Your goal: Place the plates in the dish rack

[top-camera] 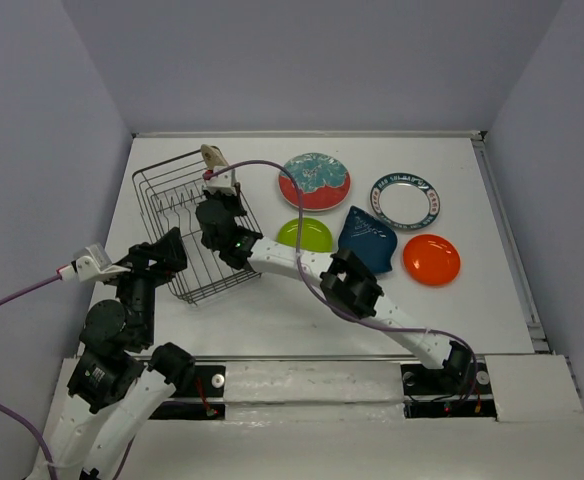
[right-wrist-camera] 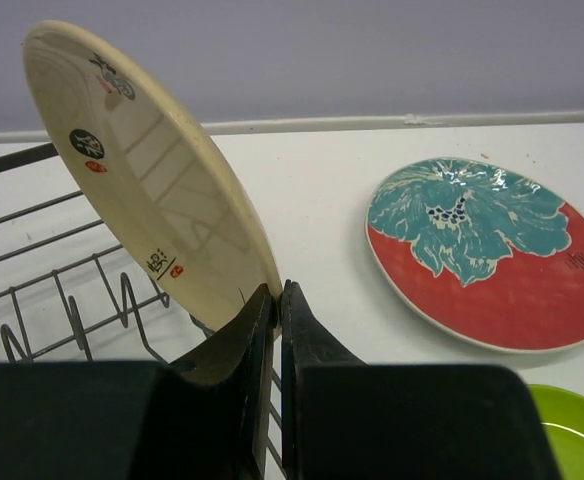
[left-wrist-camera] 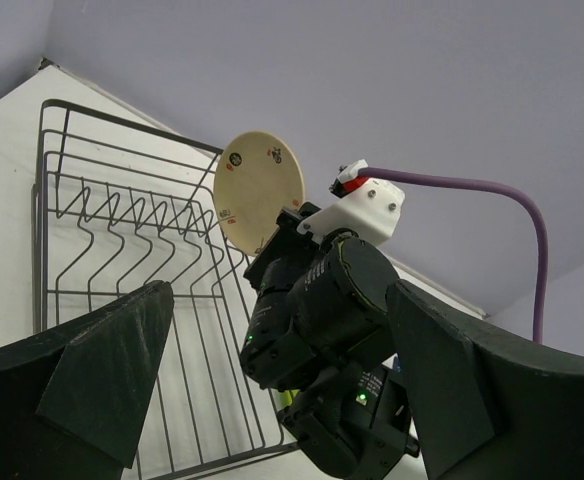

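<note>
Currently loading: beige plate [right-wrist-camera: 152, 170] pinched by its lower rim in the right gripper [right-wrist-camera: 277, 300], tilted above the far edge of the rack [top-camera: 137, 185], toward the desk's far-left corner. With left gripper [top-camera: 169, 250] spread wide, empty, beside it. Next, probably lowering between prongs, then letting go.

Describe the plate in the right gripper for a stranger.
Find the black wire dish rack on the left of the table. Over its far right corner the right gripper pinches a beige plate by its rim. It alone is beige and held on edge in the air.
</note>
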